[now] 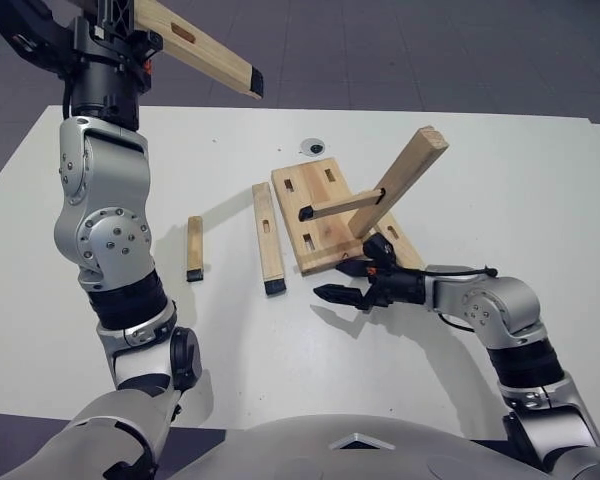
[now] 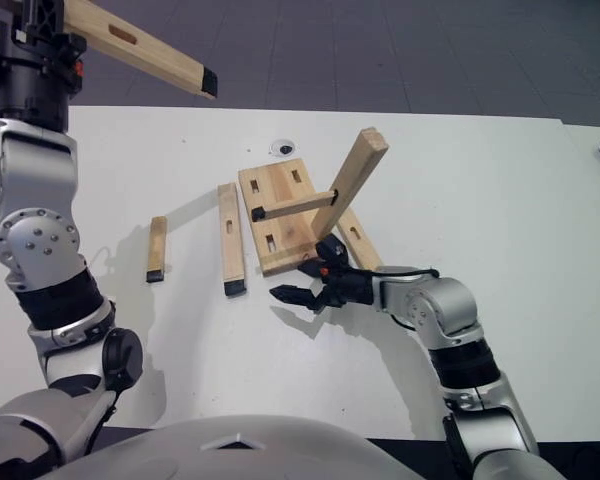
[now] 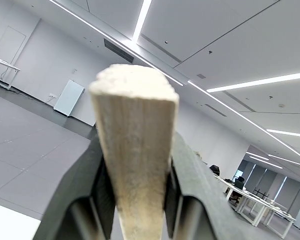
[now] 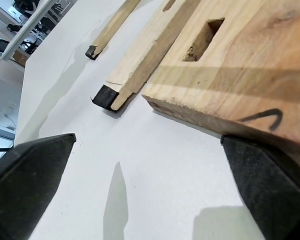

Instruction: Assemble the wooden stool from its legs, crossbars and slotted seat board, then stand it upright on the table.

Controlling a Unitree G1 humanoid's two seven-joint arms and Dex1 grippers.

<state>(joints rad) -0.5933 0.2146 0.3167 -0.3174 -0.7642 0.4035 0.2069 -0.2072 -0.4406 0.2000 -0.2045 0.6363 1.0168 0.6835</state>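
The slotted seat board [image 1: 315, 215] lies flat on the white table [image 1: 500, 180]. One leg [image 1: 405, 180] stands tilted in it, and a black-tipped crossbar [image 1: 340, 208] sticks out of that leg over the board. Another wooden piece [image 1: 402, 245] lies by the board's right edge. A loose leg [image 1: 268, 238] and a short crossbar [image 1: 194, 248] lie to the left. My right gripper [image 1: 345, 280] is open at the board's near edge [image 4: 240, 75], with its fingers [image 4: 30, 165] spread just above the tabletop. Raised high at the far left, my left gripper [image 3: 135, 210] is shut on a slotted leg [image 1: 195, 45].
A round cable grommet [image 1: 313, 148] sits in the table just behind the seat board. Bare tabletop stretches to the right of the board and in front of the loose pieces. Beyond the table's far edge lies dark floor.
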